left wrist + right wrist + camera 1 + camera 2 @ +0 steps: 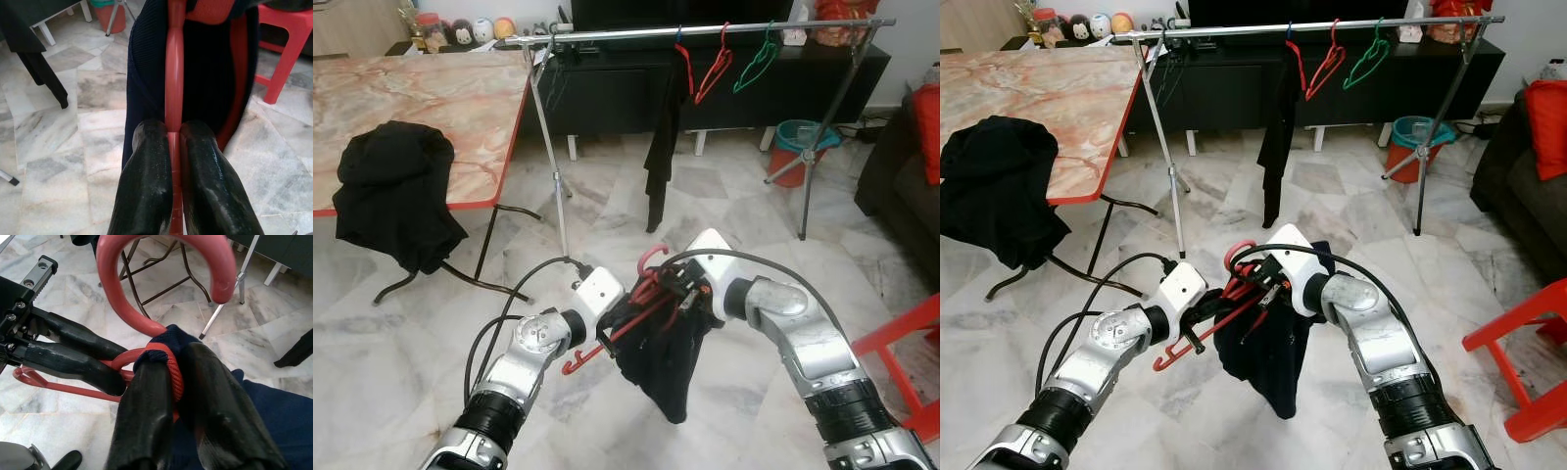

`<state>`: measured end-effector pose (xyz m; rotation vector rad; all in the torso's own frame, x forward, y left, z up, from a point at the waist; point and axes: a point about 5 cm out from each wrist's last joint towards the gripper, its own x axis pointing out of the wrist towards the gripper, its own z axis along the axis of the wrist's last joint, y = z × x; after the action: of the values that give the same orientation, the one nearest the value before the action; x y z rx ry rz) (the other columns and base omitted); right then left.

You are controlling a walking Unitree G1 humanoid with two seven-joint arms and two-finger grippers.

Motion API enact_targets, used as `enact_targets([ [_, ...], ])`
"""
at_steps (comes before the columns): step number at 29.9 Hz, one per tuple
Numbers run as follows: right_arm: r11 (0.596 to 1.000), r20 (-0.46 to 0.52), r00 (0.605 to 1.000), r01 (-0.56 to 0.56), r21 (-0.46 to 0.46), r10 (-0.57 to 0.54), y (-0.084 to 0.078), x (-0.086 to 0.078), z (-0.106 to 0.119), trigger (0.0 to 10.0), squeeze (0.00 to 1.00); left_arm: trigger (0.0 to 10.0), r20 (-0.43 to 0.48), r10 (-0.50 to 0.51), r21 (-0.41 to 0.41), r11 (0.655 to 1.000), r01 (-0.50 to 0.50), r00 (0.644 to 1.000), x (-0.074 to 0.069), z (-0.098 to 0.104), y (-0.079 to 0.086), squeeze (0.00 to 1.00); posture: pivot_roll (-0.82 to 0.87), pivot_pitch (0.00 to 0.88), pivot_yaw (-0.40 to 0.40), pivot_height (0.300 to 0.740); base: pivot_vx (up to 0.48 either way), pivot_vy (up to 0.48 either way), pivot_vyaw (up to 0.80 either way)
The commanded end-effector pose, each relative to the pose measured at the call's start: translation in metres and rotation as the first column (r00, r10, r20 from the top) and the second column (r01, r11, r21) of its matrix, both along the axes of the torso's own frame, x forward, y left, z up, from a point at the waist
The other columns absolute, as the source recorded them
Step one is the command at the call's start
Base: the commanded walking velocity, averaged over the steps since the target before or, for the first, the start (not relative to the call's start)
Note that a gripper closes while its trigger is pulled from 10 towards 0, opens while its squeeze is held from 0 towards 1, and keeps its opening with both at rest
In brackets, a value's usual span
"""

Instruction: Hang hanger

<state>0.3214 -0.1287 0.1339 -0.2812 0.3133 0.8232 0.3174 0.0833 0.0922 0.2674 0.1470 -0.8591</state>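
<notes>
Both claws, left (pixel 619 328) and right (pixel 677 294), clamp the red hanger (pixel 607 343); dark garment (pixel 666 367) hides its middle.

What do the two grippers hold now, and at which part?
Both hold the red hanger carrying a dark garment: the left gripper clamps its arm, the right gripper grips the neck below the hook.

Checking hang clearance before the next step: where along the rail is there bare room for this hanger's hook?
The rail is bare from the dark hangers by its left post to the hanging black garment. Crowded further right: red hanger, green hanger. Both grippers, left and right, grip the loaded hanger.
</notes>
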Motion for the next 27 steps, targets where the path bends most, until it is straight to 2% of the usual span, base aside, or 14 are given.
enact_targets([
  [1, 0.999, -0.008, 0.999, -0.040, 0.010, 0.040, 0.0083, -0.0041, -0.0009, 10.0, 0.99, 10.0, 0.065, -0.006, -0.059, 0.998, 0.009, 0.998, 0.0069, 0.0179, -0.0038, 0.00, -0.01, 0.038, -0.013, 0.740, 0.000, 0.000, 0.00],
  [13, 0.999, -0.003, 0.999, -0.040, 0.000, 0.040, 0.0066, -0.0042, -0.0006, 10.0, 1.00, 10.0, 0.049, -0.027, -0.089, 0.996, 0.032, 0.998, 0.0043, 0.0169, -0.0076, 0.00, -0.01, 0.039, -0.016, 0.740, 0.000, 0.000, 0.00],
  [27, 0.995, -0.001, 0.999, -0.049, -0.091, 0.049, 0.0009, -0.0061, -0.0016, 10.0, 1.00, 10.0, 0.038, -0.013, -0.097, 0.995, 0.016, 0.999, 0.0054, 0.0150, -0.0055, 0.00, -0.01, 0.041, -0.015, 0.740, 0.000, 0.000, 0.00],
])
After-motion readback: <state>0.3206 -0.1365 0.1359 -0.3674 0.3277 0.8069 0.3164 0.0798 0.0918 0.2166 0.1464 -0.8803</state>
